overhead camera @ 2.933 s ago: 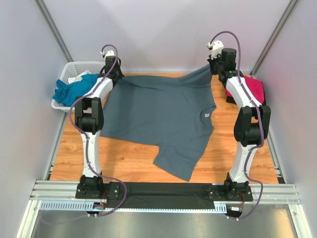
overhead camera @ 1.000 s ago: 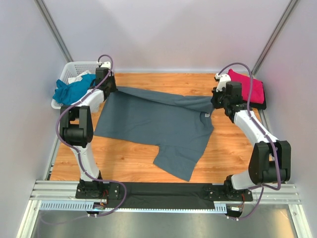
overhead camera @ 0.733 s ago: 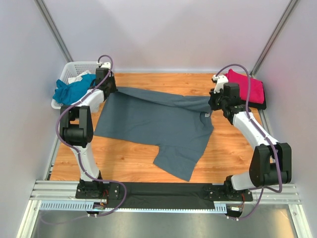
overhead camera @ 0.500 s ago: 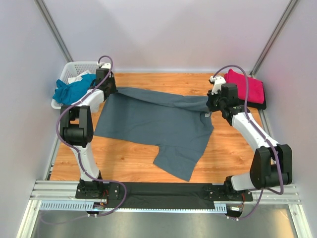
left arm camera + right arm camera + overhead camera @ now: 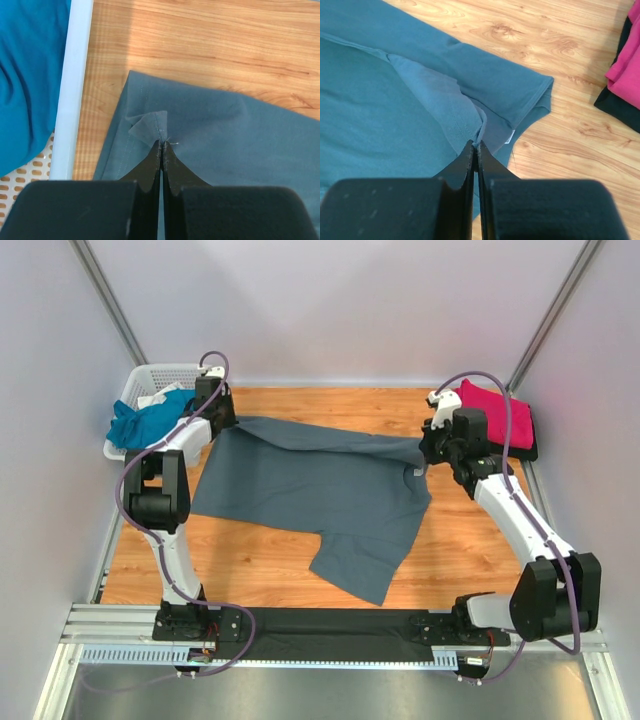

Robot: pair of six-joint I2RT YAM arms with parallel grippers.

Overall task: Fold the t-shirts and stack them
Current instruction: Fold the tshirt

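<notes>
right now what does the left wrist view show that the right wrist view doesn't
Only the left wrist view: the teal t-shirt in the white basket, and the left hand. Only the right wrist view: the pink t-shirt on something black, a white label, and the right hand. Both: the grey t-shirt on the wooden table, its fabric pinched in a shut hand.

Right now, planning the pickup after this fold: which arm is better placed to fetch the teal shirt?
Probably left: both grippers are shut on the grey t-shirt, but the left gripper is beside the basket holding the teal t-shirt; the right gripper is by the pink t-shirt.
</notes>
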